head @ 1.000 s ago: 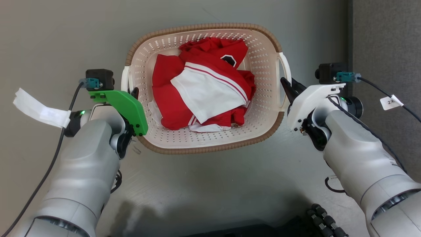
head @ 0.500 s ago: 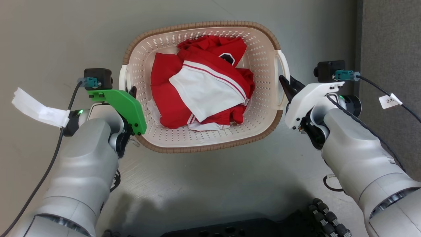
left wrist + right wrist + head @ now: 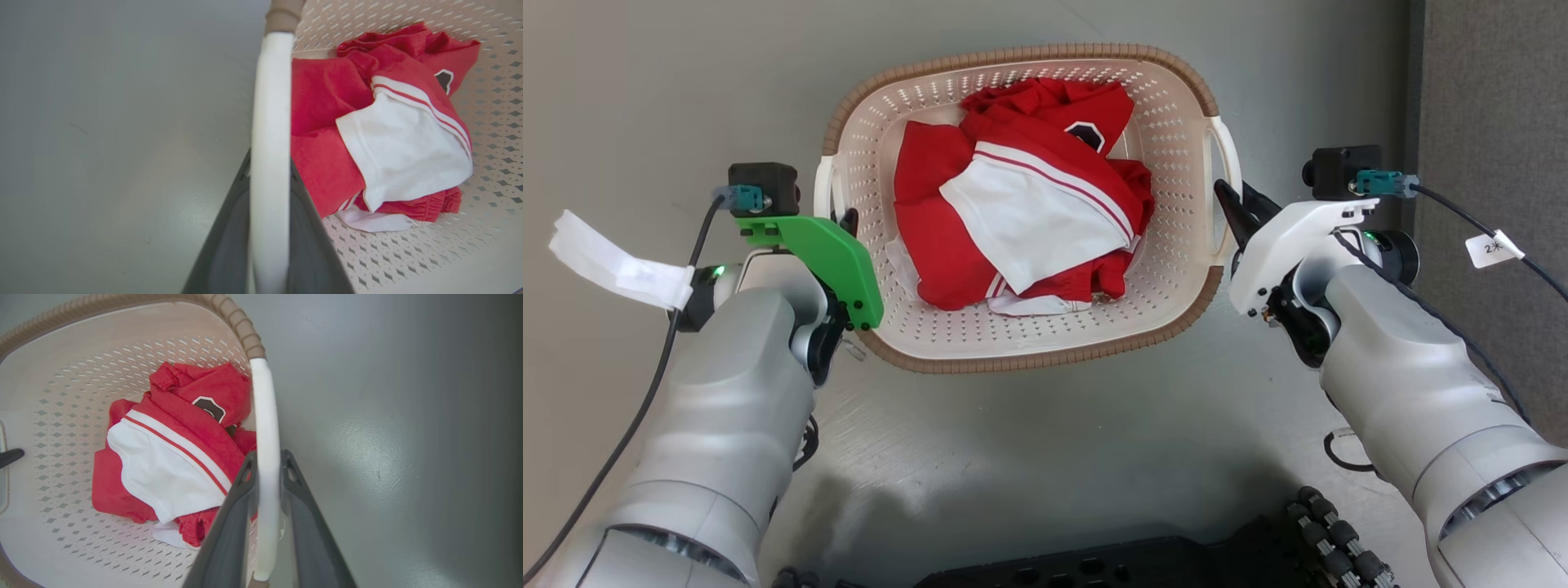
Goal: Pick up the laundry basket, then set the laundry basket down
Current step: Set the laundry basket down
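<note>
Your basket [image 3: 1029, 360] sits in the middle of the head view, over the grey floor [image 3: 1045, 465], between your two arms. You cannot tell from these views whether its bottom touches the floor. It is upright, with its long brown rim edges running across the view. Inside lies a crumpled heap of red and white clothes [image 3: 1013, 204], with a dark badge showing on the far red part.

Your left gripper [image 3: 849, 222] is clenched on the basket's left handle [image 3: 822, 184]. In the left wrist view the white bar [image 3: 271, 81] runs straight up between the two dark fingers [image 3: 229, 228], which press against it on either side.

Your right gripper [image 3: 1232, 204] grips the right handle [image 3: 1232, 151] the same way. In the right wrist view its fingers [image 3: 229, 531] close on both sides of the white bar [image 3: 263, 396], near the bar's lower end.

Both forearms reach in from the bottom corners. A darker strip of floor [image 3: 1486, 98] lies to the right, apart from the basket.
</note>
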